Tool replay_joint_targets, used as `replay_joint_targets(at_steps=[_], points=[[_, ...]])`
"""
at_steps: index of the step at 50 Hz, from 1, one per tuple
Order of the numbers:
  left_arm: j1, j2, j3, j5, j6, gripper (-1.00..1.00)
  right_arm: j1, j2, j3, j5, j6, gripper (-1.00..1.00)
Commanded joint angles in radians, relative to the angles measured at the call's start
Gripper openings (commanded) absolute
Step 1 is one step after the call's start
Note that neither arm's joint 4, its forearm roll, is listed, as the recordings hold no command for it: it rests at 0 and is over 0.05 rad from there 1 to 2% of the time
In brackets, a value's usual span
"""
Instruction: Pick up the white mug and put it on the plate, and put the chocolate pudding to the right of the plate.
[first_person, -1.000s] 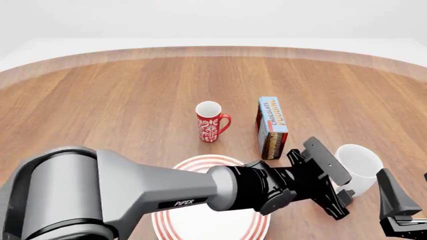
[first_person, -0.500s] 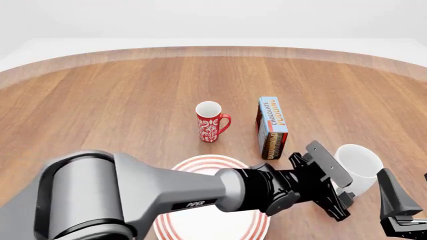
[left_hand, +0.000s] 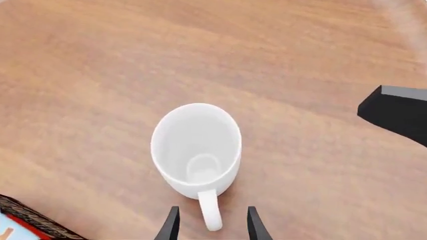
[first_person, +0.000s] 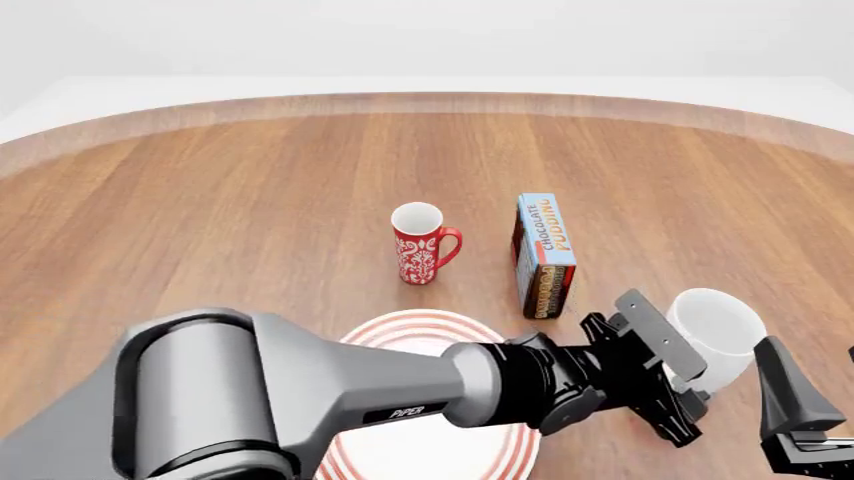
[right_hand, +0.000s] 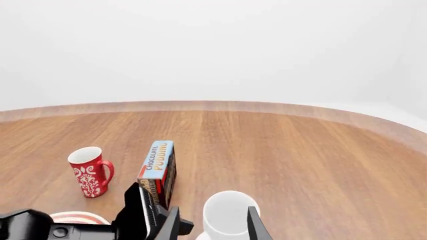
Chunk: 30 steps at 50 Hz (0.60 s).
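Observation:
The white mug (first_person: 721, 332) stands upright on the table, right of the plate (first_person: 400, 325), with its handle (left_hand: 210, 215) pointing at my left gripper (first_person: 685, 380). That gripper (left_hand: 212, 227) is open, and its two fingers straddle the handle without pinching it. The chocolate pudding (first_person: 545, 250) lies on its long side behind the plate's right edge, and one of its corners (left_hand: 27, 227) shows in the left wrist view. My right gripper (first_person: 809, 360) hovers open just right of the mug (right_hand: 227, 215) and holds nothing. My left arm covers most of the plate.
A red patterned mug (first_person: 420, 245) stands behind the plate, left of the pudding (right_hand: 159, 170). In the left wrist view a dark part of the right gripper (left_hand: 397, 112) juts in beyond the white mug. The table's curved far edge (first_person: 427, 100) runs across the back.
My left gripper has crept slightly closer to the white mug's handle, and the left arm's elbow has shifted right. Neither the mug nor the right arm has moved.

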Motion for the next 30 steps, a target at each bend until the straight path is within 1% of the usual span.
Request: replay_joint_targets(at_steps=[1, 10, 30], points=[[0.007, 0.027, -0.023, 0.009, -0.003, 1.00, 0.000, 0.000, -0.002, 0.001, 0.001, 1.00], [0.007, 0.044, -0.033, 0.008, -0.011, 1.00, 0.000, 0.011, -0.001, -0.010, 0.001, 1.00], [-0.001, 0.067, -0.036, -0.003, -0.026, 1.00, 0.001, 0.000, -0.001, -0.001, 0.003, 1.00]])
